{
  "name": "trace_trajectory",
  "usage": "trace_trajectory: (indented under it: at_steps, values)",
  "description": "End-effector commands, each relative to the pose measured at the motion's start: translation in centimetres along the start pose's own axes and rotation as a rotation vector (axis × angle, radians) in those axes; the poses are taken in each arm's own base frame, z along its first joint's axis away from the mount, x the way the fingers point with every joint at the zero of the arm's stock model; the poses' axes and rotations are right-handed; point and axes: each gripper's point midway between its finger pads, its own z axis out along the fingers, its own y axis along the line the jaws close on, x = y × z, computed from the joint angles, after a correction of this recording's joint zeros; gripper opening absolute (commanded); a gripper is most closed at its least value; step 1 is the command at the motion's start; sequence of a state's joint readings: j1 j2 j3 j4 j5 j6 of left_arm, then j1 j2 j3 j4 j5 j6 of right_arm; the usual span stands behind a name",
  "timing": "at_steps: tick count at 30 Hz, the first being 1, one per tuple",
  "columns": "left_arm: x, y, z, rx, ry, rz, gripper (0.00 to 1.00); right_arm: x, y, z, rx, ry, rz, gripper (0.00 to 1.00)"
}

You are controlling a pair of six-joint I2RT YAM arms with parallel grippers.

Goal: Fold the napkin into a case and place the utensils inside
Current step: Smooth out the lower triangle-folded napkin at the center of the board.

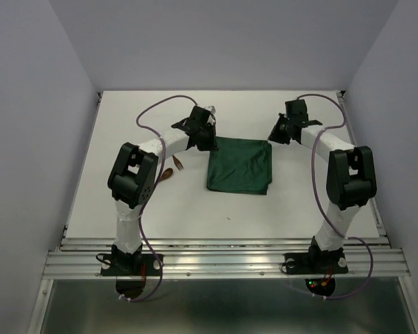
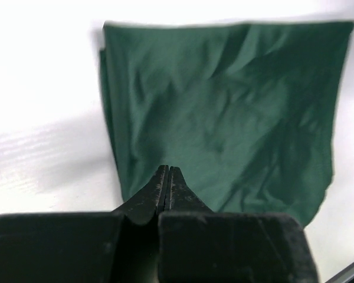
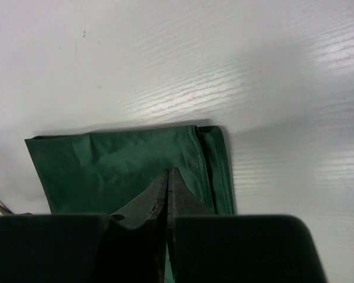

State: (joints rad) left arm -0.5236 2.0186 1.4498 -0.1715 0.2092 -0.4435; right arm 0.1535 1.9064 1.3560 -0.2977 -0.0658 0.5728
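The dark green napkin [image 1: 240,167] lies flat on the white table, folded, with doubled hems along one side [image 3: 221,171]. My left gripper [image 1: 207,145] is at its far left corner. In the left wrist view its jaws [image 2: 167,168] are shut, tips above the cloth [image 2: 236,106] just inside the edge. My right gripper [image 1: 272,137] is at the far right corner, also shut [image 3: 168,171], with its tips above the cloth [image 3: 106,171] beside the hems. The reddish-brown spoon [image 1: 166,175] and the fork [image 1: 177,165] lie on the table left of the napkin, under the left arm.
White walls close the table on the left, right and back. A metal rail [image 1: 223,261] runs along the near edge, where both arm bases are bolted. Purple cables [image 1: 153,115] loop off both arms.
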Motion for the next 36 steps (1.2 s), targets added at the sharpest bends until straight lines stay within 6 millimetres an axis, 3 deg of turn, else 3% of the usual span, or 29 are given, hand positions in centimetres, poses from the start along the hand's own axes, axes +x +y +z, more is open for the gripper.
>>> trace_trajectory:
  at_steps: [1, 4, 9, 10, 13, 19, 24, 25, 27, 28, 30, 31, 32, 34, 35, 36]
  values:
    - [-4.6, -2.3, -1.9, 0.034, -0.1, 0.037, 0.0, 0.6, 2.2, -1.9, -0.087, -0.009, -0.013, 0.03]
    - [-6.2, -2.5, -1.1, 0.033, -0.124, 0.031, 0.0, 3.1, 2.3, -2.0, -0.107, 0.035, -0.009, 0.03]
    - [-7.3, -1.1, 1.0, -0.017, -0.137, 0.023, 0.0, 6.9, 1.1, -2.7, -0.106, 0.086, 0.019, 0.03]
    - [-6.5, -0.3, 2.4, -0.035, -0.107, 0.023, 0.0, 7.5, 0.8, -2.8, -0.106, 0.095, 0.023, 0.03]
    - [-5.8, 0.6, 3.9, -0.067, -0.07, 0.022, 0.0, 9.4, -0.1, -3.1, -0.094, 0.129, 0.019, 0.03]
    - [-4.8, 1.1, 4.4, -0.07, -0.062, 0.012, 0.0, 10.9, -1.8, -3.5, -0.048, 0.152, 0.012, 0.02]
    - [-6.8, -0.2, 1.7, -0.058, -0.114, 0.026, 0.0, 9.0, -0.2, -6.6, -0.093, 0.095, 0.006, 0.03]
    - [-7.8, -1.0, 0.1, -0.04, -0.143, 0.029, 0.0, 8.6, -0.1, -7.1, -0.093, 0.081, 0.006, 0.03]
    - [-7.5, -1.6, -1.3, -0.02, -0.145, 0.032, 0.0, 8.2, 0.1, -8.3, -0.1, 0.061, 0.003, 0.03]
    - [-8.1, -2.5, -3.1, 0.003, -0.17, 0.036, 0.0, 8.2, 0.1, -8.6, -0.1, 0.061, 0.003, 0.03]
    - [-6.2, -2.1, -4.0, 0.005, -0.135, 0.025, 0.0, 8.6, -0.1, -9.2, -0.101, 0.067, 0.007, 0.03]
    - [-6.2, -2.6, -5.6, 0.017, -0.148, 0.027, 0.0, 9.0, 0.0, -9.4, -0.11, 0.081, 0.01, 0.03]
    - [-4.3, -1.9, -5.9, -0.005, -0.099, 0.02, 0.0, 9.4, -0.1, -9.5, -0.111, 0.094, 0.02, 0.03]
    - [-3.2, -2.0, -7.9, -0.006, -0.094, 0.028, 0.0, 10.4, 0.1, -9.8, -0.131, 0.12, 0.024, 0.03]
    - [-0.9, -0.8, -7.8, -0.026, -0.047, 0.02, 0.0, 10.7, 0.0, -9.9, -0.133, 0.126, 0.029, 0.03]
    - [-0.2, -1.0, -8.7, -0.009, -0.042, 0.025, 0.0, 11.1, 0.2, -9.9, -0.137, 0.135, 0.032, 0.03]
